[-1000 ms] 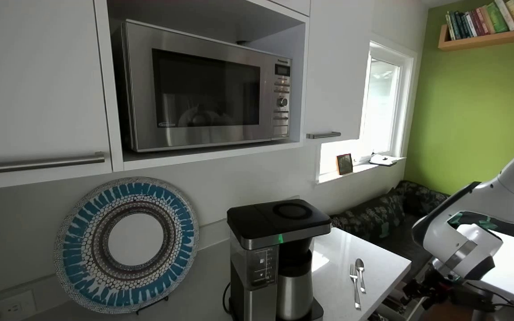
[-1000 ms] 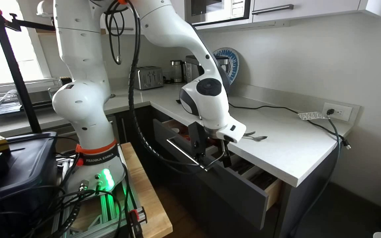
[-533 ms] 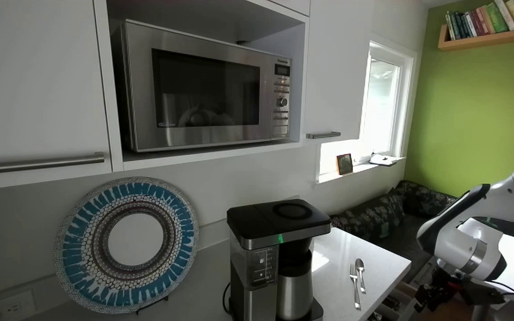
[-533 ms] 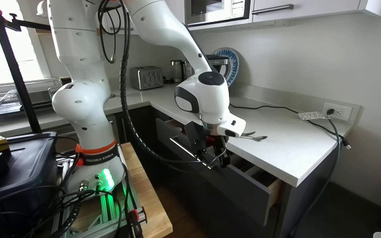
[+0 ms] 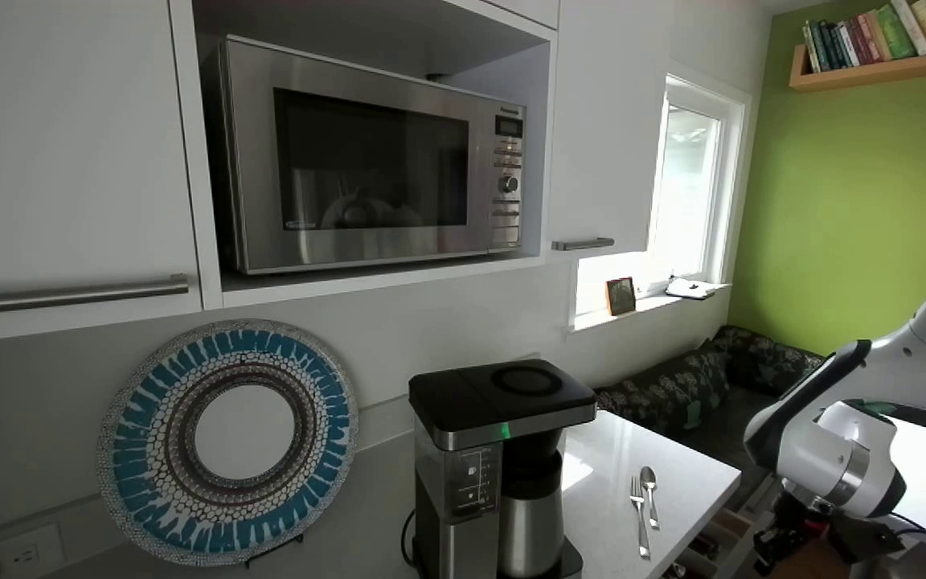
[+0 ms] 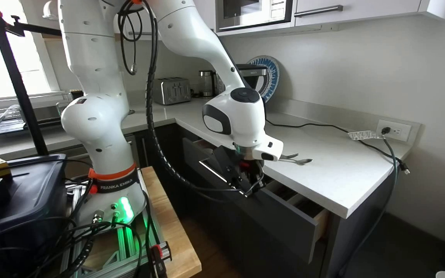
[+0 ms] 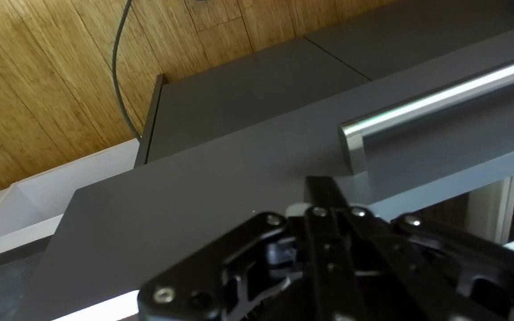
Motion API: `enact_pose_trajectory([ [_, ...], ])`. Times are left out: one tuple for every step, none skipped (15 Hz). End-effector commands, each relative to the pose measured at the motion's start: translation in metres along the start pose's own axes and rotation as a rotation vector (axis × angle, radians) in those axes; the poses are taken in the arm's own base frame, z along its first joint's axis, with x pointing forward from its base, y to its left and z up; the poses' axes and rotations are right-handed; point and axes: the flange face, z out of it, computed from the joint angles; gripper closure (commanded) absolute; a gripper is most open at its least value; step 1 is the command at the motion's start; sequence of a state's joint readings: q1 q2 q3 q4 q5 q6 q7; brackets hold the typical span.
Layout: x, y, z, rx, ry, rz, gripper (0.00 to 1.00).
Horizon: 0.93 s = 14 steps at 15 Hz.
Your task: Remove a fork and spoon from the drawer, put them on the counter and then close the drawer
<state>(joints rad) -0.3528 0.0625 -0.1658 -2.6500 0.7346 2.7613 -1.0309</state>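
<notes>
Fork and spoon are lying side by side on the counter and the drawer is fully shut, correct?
No, the drawer is not shut: it stands open, its inside showing in both exterior views. The rest holds: the fork and spoon lie side by side on the counter.

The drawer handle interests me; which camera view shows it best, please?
The wrist view: the drawer handle is largest there, one end clear, though cut off at the right edge. In an exterior view the drawer handle looks thin, partly hidden; elsewhere I cannot make it out.
</notes>
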Motion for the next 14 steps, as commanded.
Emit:
enact_pose_trajectory([
  [0.001,-0.005,0.015,-0.022,-0.002,-0.028,1.0],
  [0.001,-0.007,0.018,-0.019,-0.005,-0.033,1.0],
  [0.002,-0.009,0.023,-0.019,-0.012,-0.033,1.0],
  [0.003,-0.01,0.026,-0.023,-0.01,-0.036,1.0],
  [0.007,-0.011,0.027,-0.033,0.008,-0.036,1.0],
  [0.01,-0.012,0.028,-0.043,0.024,-0.028,1.0],
  [0.016,-0.013,0.028,-0.056,0.051,-0.028,1.0],
  [0.019,-0.014,0.03,-0.068,0.065,-0.025,1.0],
  [0.02,-0.014,0.034,-0.074,0.07,-0.023,1.0],
  [0.021,-0.016,0.037,-0.077,0.077,-0.018,1.0],
  [0.024,-0.017,0.042,-0.072,0.08,-0.011,1.0],
  [0.025,-0.019,0.043,-0.076,0.088,-0.007,1.0],
  [0.031,-0.019,0.045,-0.069,0.104,-0.002,1.0],
  [0.035,-0.021,0.045,-0.069,0.119,0.0,1.0],
])
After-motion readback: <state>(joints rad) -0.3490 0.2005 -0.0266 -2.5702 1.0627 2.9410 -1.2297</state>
